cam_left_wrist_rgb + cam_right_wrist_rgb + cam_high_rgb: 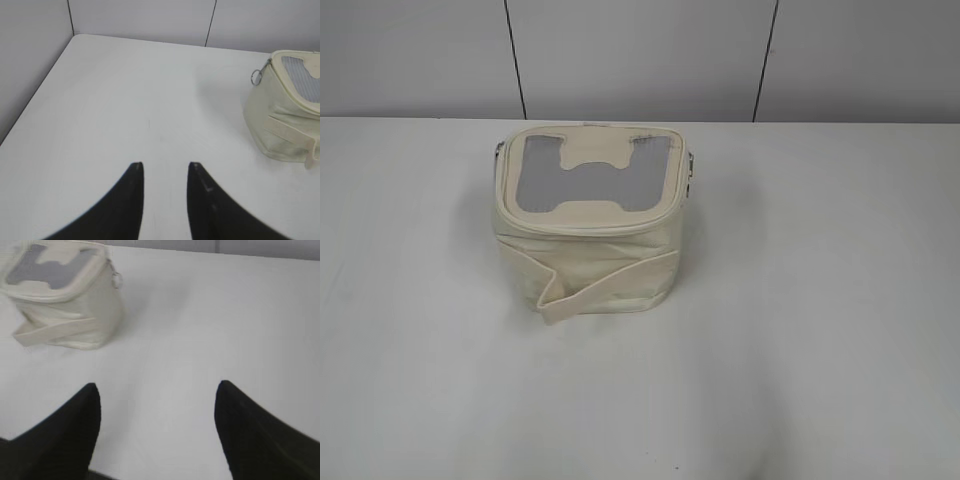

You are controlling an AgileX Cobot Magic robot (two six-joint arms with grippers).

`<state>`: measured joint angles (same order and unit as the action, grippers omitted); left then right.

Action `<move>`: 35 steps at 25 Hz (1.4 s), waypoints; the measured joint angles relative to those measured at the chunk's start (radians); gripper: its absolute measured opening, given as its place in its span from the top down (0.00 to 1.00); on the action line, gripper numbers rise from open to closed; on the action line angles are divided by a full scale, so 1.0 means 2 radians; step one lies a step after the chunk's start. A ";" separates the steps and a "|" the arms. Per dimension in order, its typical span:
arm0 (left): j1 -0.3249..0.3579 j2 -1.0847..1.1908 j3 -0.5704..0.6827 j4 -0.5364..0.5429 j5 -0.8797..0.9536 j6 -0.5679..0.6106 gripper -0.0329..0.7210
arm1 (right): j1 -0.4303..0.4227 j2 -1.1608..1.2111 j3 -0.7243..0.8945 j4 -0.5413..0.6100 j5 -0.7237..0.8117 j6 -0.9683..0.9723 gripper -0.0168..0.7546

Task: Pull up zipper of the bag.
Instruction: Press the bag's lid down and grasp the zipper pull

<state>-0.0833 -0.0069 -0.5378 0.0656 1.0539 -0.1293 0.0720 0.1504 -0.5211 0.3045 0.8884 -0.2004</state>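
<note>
The cream bag point(590, 255) stands upright on the white table, its grey window panel on the lid facing up. It also shows in the left wrist view point(280, 115) and in the right wrist view point(75, 315). The zipper point(580, 226) runs round the lid rim. A silver ring hangs at the bag's left corner point(256, 76) and another at its right corner point(117, 279). A flat strap band point(605, 285) crosses the front side. My left gripper point(166, 165) is open and empty, left of the bag. My right gripper point(157, 386) is open wide and empty, right of the bag. Neither gripper shows in the exterior view.
The white table point(820, 330) runs back to a grey panelled wall point(640, 55). A grey side wall point(30, 55) borders the table's left edge in the left wrist view.
</note>
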 joint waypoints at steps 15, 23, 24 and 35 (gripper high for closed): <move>-0.001 0.000 0.000 0.000 0.000 0.000 0.64 | 0.078 0.703 -0.314 0.406 -0.090 -0.516 0.26; -0.001 0.000 0.000 0.001 0.001 0.000 0.64 | 0.136 0.992 -0.657 0.383 0.021 -0.476 0.27; -0.001 0.000 0.000 0.002 0.002 0.000 0.64 | 0.140 1.019 -0.692 0.371 0.033 -0.463 0.27; -0.080 0.131 -0.012 -0.170 -0.078 0.030 0.64 | 0.172 1.154 -0.831 0.301 0.086 -0.387 0.53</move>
<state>-0.2441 0.2560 -0.5613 -0.2735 0.8984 -0.0692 0.4155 2.4593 -2.1830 0.9063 1.0600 -0.9737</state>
